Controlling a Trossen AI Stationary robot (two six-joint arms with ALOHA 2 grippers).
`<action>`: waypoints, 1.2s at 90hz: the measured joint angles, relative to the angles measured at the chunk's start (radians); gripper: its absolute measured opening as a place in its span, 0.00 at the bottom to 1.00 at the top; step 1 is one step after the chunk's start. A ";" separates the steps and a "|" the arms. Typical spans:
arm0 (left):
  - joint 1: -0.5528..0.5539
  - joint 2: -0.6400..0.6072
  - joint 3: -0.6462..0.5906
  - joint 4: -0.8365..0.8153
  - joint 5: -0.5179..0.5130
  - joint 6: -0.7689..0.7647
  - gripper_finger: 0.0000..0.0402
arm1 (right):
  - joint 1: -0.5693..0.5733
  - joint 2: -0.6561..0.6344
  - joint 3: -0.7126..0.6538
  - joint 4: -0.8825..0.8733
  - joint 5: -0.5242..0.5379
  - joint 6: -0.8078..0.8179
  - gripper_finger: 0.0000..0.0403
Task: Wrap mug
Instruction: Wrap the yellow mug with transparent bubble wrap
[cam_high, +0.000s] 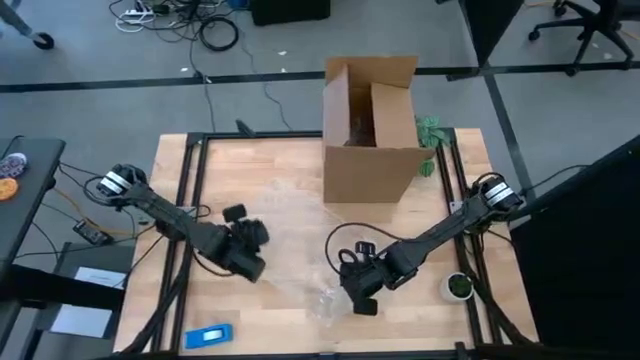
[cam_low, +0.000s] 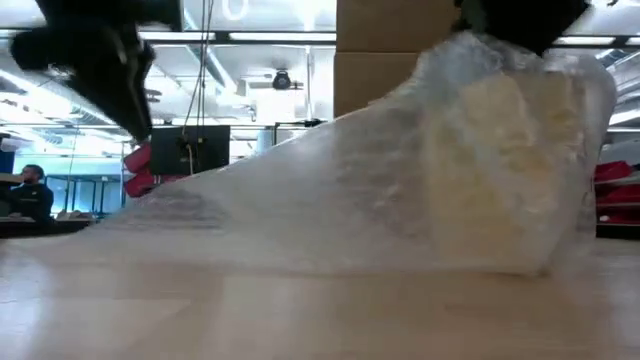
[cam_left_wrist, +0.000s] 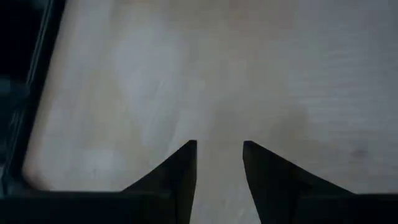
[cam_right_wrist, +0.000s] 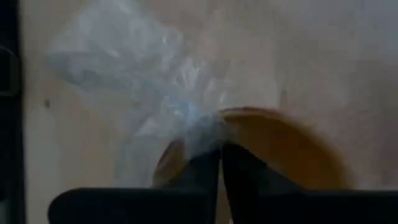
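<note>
The mug (cam_right_wrist: 292, 146) is showing to me in the right wrist view, as a rounded orange-brown shape lying on the worktop (cam_high: 290, 170) directly beyond the right gripper (cam_right_wrist: 220, 152), partly under the clear bubble wrap (cam_right_wrist: 155, 93). In the high view I cannot pick the mug out; the right gripper (cam_high: 362, 290) and the wrap (cam_high: 315, 290) are covering that spot near the front of the worktop, a little right of centre.

I am seeing the right gripper's fingers pressed together, pinching a bunched fold of the wrap at their tips, with the mug just past that pinch. The wrap is fanning out from the pinch across the wood. In the low view the wrap (cam_low: 400, 190) is rising like a tent from the worktop up to the right gripper at the top of the picture, and the mug is bulking inside it on the right, pale yellow through the wrap.

The left gripper (cam_left_wrist: 219, 162) is hanging over bare wood with its fingers apart and nothing between them, well apart from the mug; in the high view it (cam_high: 250, 240) is sitting left of centre.

A cardboard box (cam_high: 370, 130) is standing open at the far edge of the worktop, a small green round object with a white rim (cam_high: 459, 287) is lying near the right edge, and a blue item (cam_high: 208, 336) is lying at the front left.
</note>
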 joint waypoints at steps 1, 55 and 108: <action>0.010 0.000 -0.007 0.000 0.013 -0.006 0.29 | 0.002 -0.003 0.005 -0.005 0.007 -0.002 0.00; 0.352 0.013 -0.400 0.660 0.370 0.078 0.49 | 0.106 -0.083 0.070 -0.142 0.153 0.055 0.00; 0.310 0.021 -0.407 0.491 0.133 0.054 0.01 | 0.210 -0.084 0.070 -0.520 0.176 0.462 0.00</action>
